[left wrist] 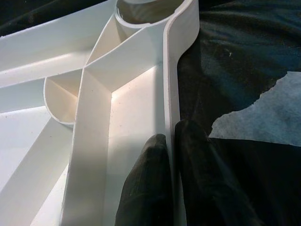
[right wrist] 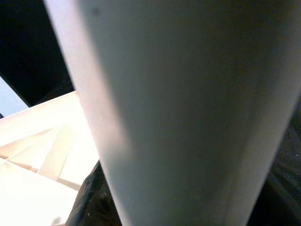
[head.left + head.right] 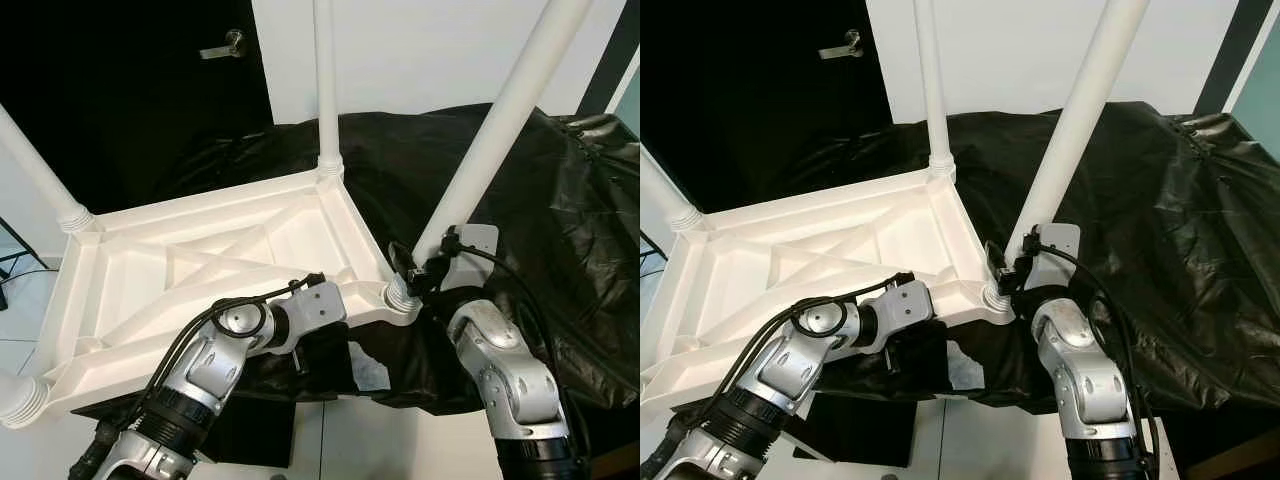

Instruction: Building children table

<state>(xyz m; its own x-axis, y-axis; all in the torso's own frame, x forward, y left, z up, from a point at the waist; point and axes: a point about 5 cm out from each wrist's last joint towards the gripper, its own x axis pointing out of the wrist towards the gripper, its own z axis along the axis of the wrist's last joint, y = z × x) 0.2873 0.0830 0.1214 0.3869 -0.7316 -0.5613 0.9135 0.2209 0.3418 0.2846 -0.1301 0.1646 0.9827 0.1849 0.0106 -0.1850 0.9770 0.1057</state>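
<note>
An upside-down white plastic table top [image 3: 210, 265] rests on a surface draped in black sheeting [image 3: 560, 220], with legs standing at its near-left [image 3: 18, 398], far-left [image 3: 40, 170] and far corners [image 3: 325, 80], so the build looks nearly finished. The left gripper [image 1: 170, 160] pinches the near rim of the top, one black finger on each side of the thin wall. At the near-right corner, the right gripper [image 3: 415, 268] is at the base of the fourth leg [image 3: 500, 120]; whether its fingers grip cannot be told, and this leg leans, probably not fully seated.

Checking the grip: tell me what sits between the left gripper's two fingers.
In the left wrist view, the left gripper has the tabletop's thin white edge wall between its fingers, one finger on each side.
</note>
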